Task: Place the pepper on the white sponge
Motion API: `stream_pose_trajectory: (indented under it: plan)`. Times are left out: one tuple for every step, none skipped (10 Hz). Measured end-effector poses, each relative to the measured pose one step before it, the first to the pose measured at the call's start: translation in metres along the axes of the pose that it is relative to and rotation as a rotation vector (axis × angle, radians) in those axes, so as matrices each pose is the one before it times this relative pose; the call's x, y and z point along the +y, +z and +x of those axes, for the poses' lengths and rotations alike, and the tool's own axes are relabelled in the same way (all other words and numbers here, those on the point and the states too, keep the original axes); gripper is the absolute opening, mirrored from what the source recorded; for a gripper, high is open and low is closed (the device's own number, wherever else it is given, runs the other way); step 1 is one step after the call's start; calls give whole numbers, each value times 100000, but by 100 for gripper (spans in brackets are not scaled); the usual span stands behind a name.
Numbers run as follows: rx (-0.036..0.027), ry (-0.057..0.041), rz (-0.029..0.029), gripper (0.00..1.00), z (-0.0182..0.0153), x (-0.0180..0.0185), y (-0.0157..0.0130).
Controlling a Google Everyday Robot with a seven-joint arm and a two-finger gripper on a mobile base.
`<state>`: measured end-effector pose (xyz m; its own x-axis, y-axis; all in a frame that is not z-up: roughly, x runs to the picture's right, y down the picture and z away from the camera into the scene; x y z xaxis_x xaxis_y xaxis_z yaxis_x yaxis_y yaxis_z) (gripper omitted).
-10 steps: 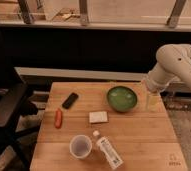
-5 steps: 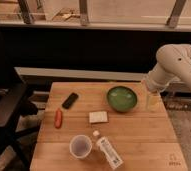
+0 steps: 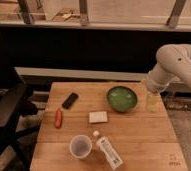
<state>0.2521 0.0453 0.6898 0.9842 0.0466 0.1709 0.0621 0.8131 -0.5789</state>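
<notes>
A: No movement anywhere against a second ago: same pose of the arm (image 3: 176, 65), same layout on the table (image 3: 139, 135).

B: Progress, then?

A: None so far, judging by the layout. Pepper (image 3: 58, 118) flat on the left part of the table, just below the phone (image 3: 70, 100), untouched. Sponge (image 3: 98, 117) bare at mid-table, to the pepper's right and apart from it, below and left of the bowl (image 3: 122, 98). Gripper (image 3: 152, 101) raised at the right edge, just beside the bowl, well apart from the pepper.

B: Left to do?

A: All of it, probably: reach across to the left, grasp, lift, carry right, set down on the sponge.

B: Gripper open or closed?

A: Cannot tell; hard to separate from the table edge behind it. Nothing red at it, as far as seen.

B: Anything hidden?

A: Arm cut off at the right border, base out of view. No reading the label on the bottle (image 3: 109, 151). Inside of the cup (image 3: 80, 146) hard to make out.
</notes>
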Motion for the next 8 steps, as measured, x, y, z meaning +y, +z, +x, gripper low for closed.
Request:
stream_pose_trajectory:
  plan:
    - [12, -49, 58, 80, 16, -27, -19]
    - [288, -644, 81, 80, 152, -112, 26]
    - [431, -2408, 261, 80, -129, -535, 9]
    - [18, -5479, 1947, 80, -868, -1280, -57]
    - [-1166, -9297, 3564, 80, -2181, -1779, 88]
    - [-982, -9749, 3754, 80, -2608, -1701, 159]
    - [-991, -8198, 2815, 80, -2509, -1323, 322]
    - [-2316, -10384, 3774, 80, -3668, -1566, 429]
